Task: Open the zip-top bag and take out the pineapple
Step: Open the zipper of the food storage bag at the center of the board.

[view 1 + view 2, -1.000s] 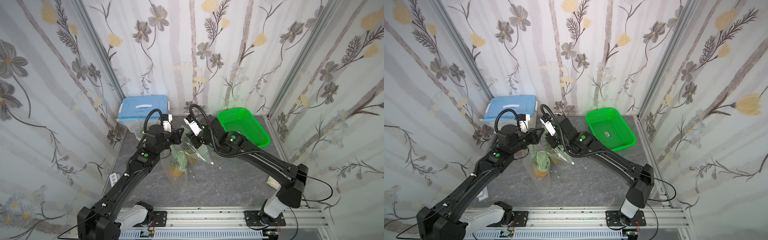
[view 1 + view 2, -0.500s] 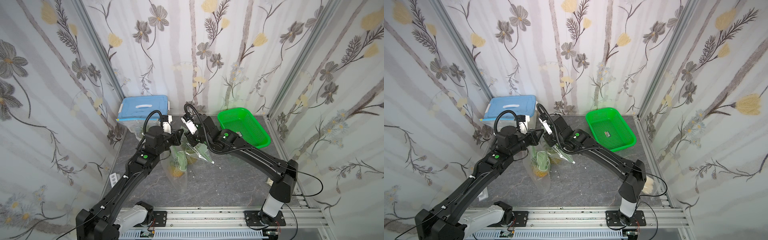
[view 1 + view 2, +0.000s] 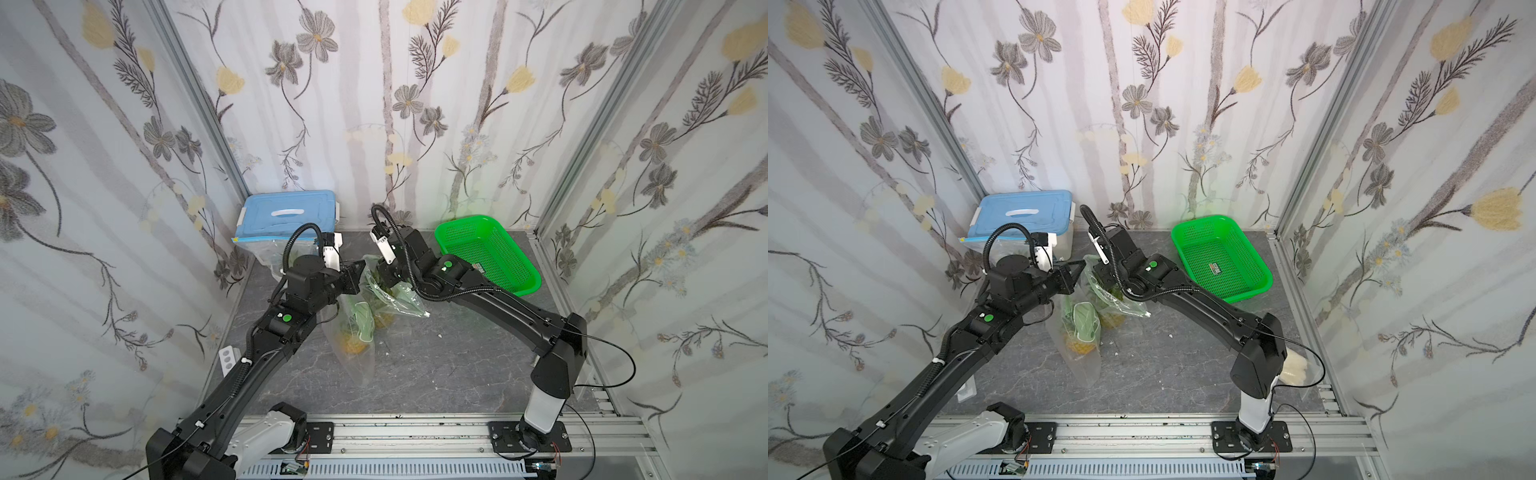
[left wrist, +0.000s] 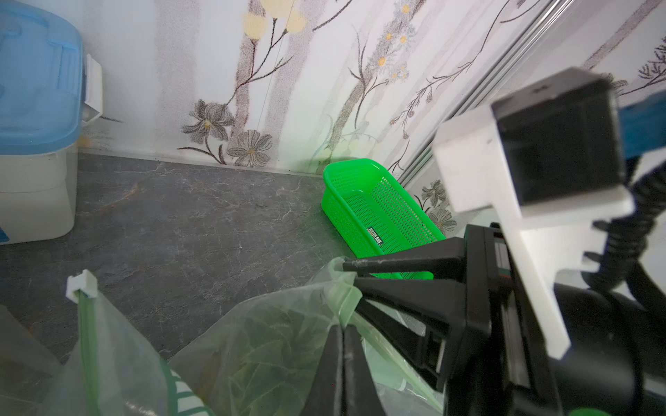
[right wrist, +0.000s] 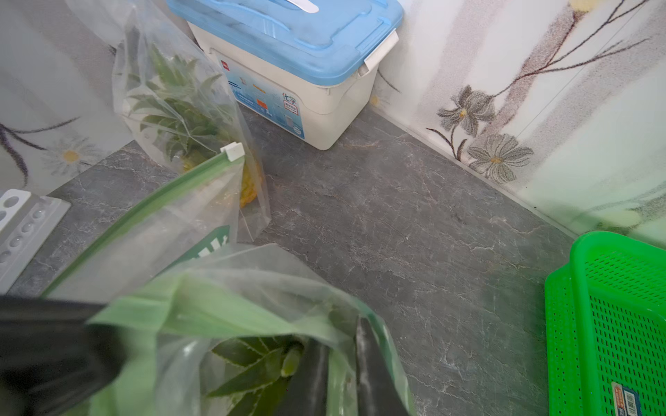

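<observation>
**Zip-top bag** [image 5: 259,284]: clear plastic with a green lip, hung between the two grippers.

**Left gripper** [image 4: 340,338]: closed tight, pinching one lip of the bag's mouth.

**Right gripper** [image 4: 349,275]: closing on the opposite lip, facing the left gripper across the mouth.

**Pineapple** [image 5: 245,367]: inside the bag, crown leaves uppermost, just below the right gripper's fingers.

**Step in hand:** parting the mouth. The lips appear partly spread, though crumpled plastic hides whether the seal is free along its whole length.

**Next move calls for:** drawing the grippers apart. Then one lets go and reaches in for the crown while the other holds its lip.

**Also present:**
- green basket [image 3: 519,286], beyond the right gripper
- blue-lidded box [image 3: 286,212], beyond the left gripper
- second bagged pineapple [image 5: 173,101], beside that box
</observation>
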Controlling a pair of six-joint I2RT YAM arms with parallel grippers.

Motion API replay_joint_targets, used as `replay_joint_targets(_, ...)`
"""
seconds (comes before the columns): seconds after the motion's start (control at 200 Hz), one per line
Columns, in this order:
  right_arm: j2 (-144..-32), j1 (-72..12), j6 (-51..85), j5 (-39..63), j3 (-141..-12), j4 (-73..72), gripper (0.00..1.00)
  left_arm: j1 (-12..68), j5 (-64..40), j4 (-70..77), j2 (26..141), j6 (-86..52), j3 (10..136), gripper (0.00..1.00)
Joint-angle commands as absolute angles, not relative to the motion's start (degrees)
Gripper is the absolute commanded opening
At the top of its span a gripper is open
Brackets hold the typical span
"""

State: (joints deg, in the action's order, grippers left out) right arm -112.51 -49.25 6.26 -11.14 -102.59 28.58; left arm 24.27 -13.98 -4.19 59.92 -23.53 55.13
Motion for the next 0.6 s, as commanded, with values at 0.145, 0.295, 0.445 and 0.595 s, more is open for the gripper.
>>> replay_joint_targets(0.145,-112.3,-47.6,4.4,-13.9,-103.3,27.9,0.00,24.2,-15.4,-5.1,59.2,-21.5,54.9,0.00)
replay_joint_targets(0.295,-112.3,-46.7,2.7,-13.6,-103.8,27.9,0.05,24.2,-15.2,-6.2,58.9,-21.2,55.2,0.00)
replay_joint_targets(0.445,-109.4,-48.0,3.8,-12.5,-102.3,29.6,0.21,24.2,-14.7,-5.1,59.7,-21.9,55.1,0.00)
replay_joint_targets(0.595,-103.2,-51.4,6.3,-12.8,-98.2,30.5,0.28,24.1,-15.1,-4.1,60.6,-22.0,55.1,0.00)
